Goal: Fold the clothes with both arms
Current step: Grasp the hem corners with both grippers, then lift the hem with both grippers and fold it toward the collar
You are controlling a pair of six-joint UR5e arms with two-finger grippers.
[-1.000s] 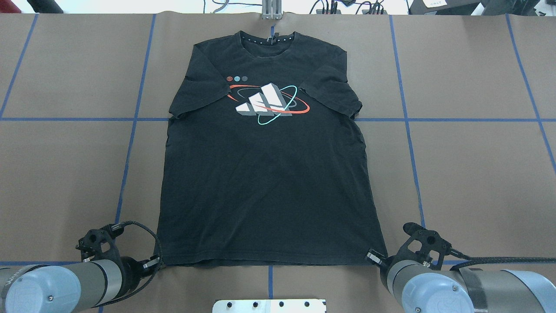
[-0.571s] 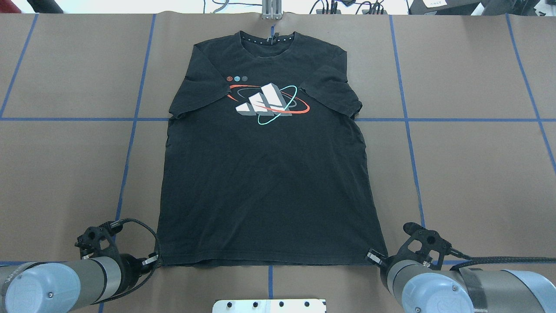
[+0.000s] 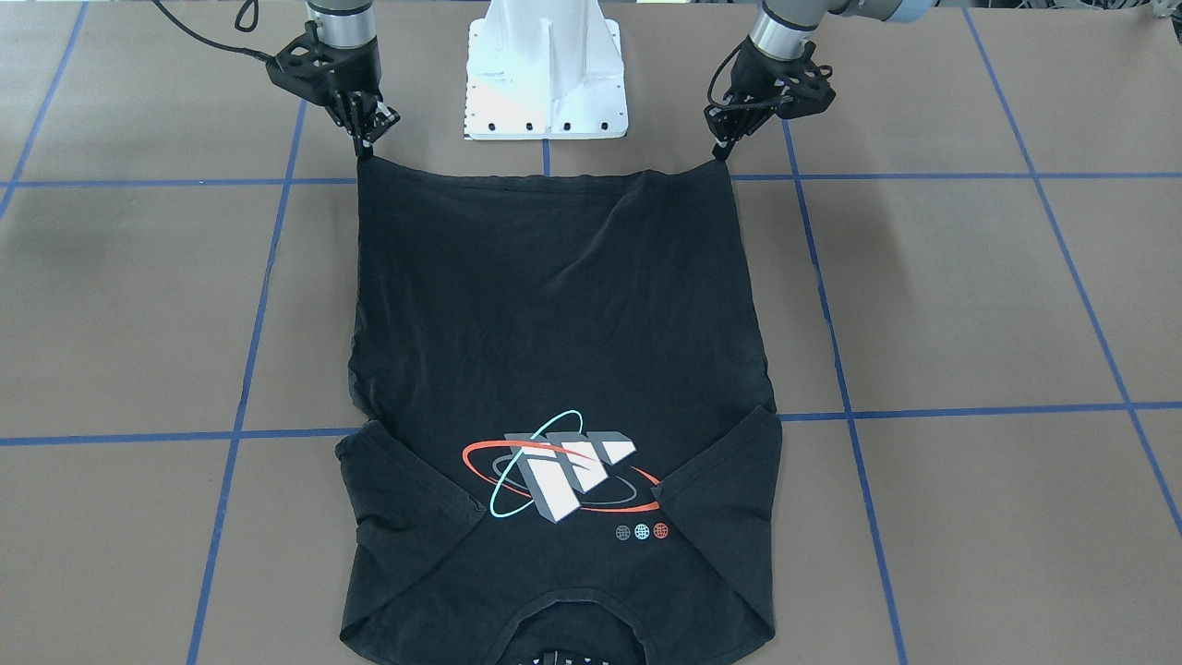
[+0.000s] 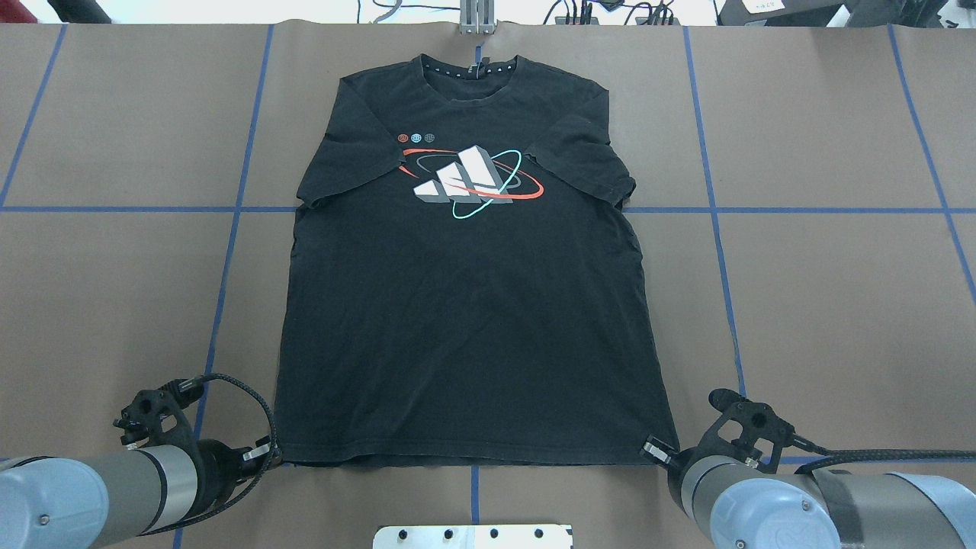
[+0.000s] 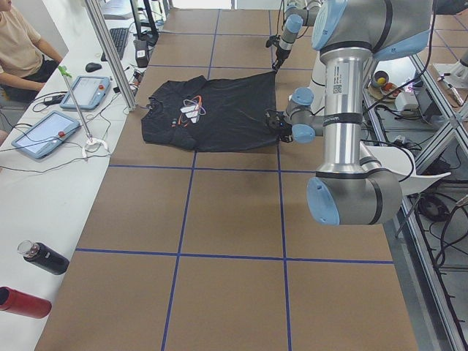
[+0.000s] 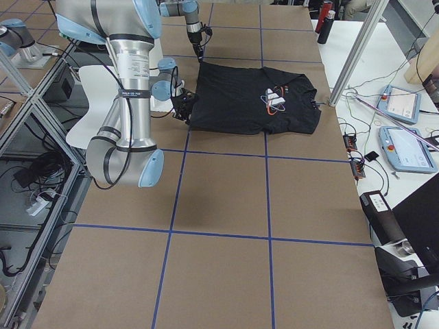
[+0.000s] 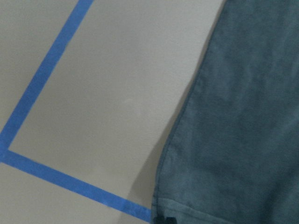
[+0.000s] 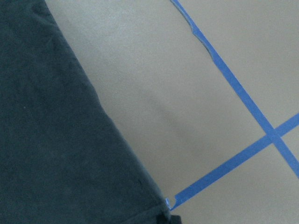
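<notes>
- Grippers: left gripper (image 3: 723, 152) and right gripper (image 3: 369, 140) each look pinched closed on a hem corner of the T-shirt (image 3: 554, 305).
- T-shirt lies flat, print up, stretching away from both tips.
- Cloth looks light and limp; held by the corners, its middle will likely sag.

The brown table (image 4: 839, 305) was marked into squares by blue tape lines (image 4: 715, 229). A white pedestal (image 3: 547, 65) stood at one long edge. On the white side bench (image 5: 29, 197) lay two tablets (image 5: 35, 134) (image 5: 85, 92), a mouse (image 5: 92, 67), a black bottle (image 5: 44, 257) and a red bottle (image 5: 20, 302). A person (image 5: 16, 40) sat at the bench's far end.
</notes>
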